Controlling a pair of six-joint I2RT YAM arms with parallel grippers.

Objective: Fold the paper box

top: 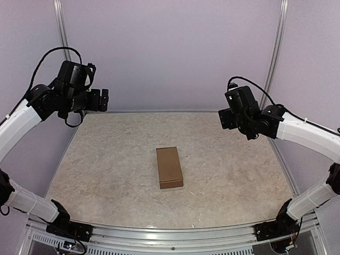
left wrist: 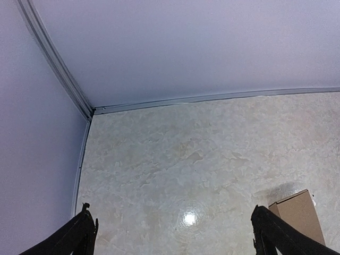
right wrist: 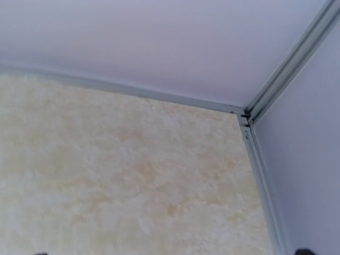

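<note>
The plain brown cardboard paper box (top: 169, 167) lies closed as a small rectangular mailer near the middle of the pale mottled bench (top: 106, 159), a little nearer the near edge than the far one. Its long side runs from near to far with a slight slant. Nothing touches it.

Both arms are raised and drawn out toward the far corners, well apart from the box. The left hand (top: 104, 100) is released: its wrist view shows the two dark fingers (left wrist: 79, 234) spread wide with only bare bench between them and one corner of the box low on the right. The right hand (top: 224, 118) also looks released and empty. Only the tips of its fingers show at the bottom corners of its wrist view, far apart, and the box is not in that view at all.

The fold looks finished, so the main risk is that the closure gives. From above I cannot tell whether the lid's tabs are seated fully, and a half-tucked flap could spring up. A second risk comes if an arm goes back down to press it. The box is light and the bench looks smooth, so a spread finger landing off-centre would likely skid or turn it, and a hard push could dent the top panel.
</note>
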